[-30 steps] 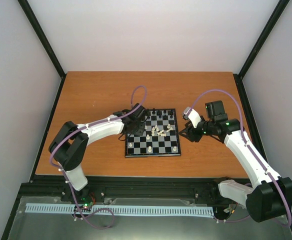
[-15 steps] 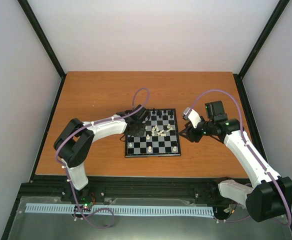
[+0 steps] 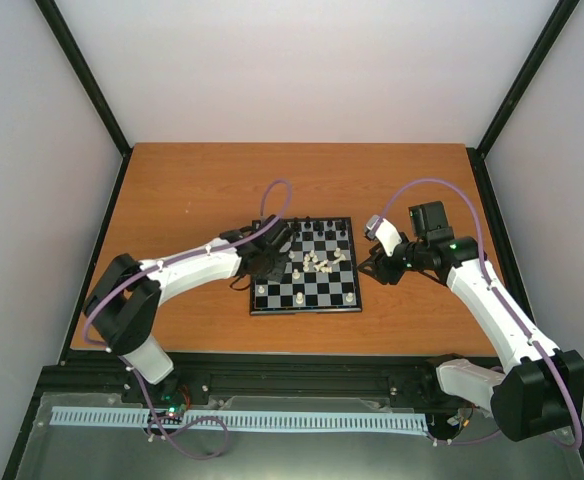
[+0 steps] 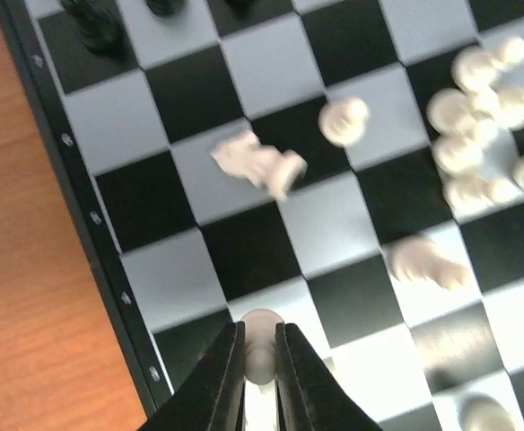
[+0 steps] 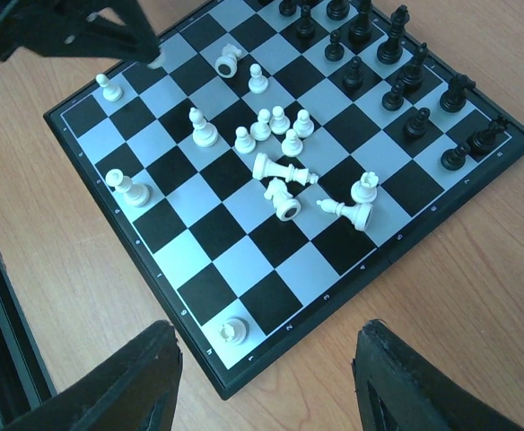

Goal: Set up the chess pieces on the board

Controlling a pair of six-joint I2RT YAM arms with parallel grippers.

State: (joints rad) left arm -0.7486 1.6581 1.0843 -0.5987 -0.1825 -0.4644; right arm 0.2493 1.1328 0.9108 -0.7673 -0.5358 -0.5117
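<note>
Left wrist view | left gripper [image 4: 260, 337] clamped on white pawn [image 4: 262, 320] at board [image 4: 168, 202] 9 o'clock side | right gripper [image 5: 269, 346] stood spread, empty, 3 o'clock of board

left end effector [image 4: 259, 346]: clamped | right end effector [image 5: 268, 330]: jaws wide, hovering

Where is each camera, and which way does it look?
Top camera: high behind the arms, looking down at the table, board and both arms.
Left wrist camera: above the board's edge, looking down; the left gripper pinches a white piece.
Right wrist camera: beside the board, looking across it; the open right gripper shows below.
Shared: both wrist cameras see the huddle of white pawns.
</note>
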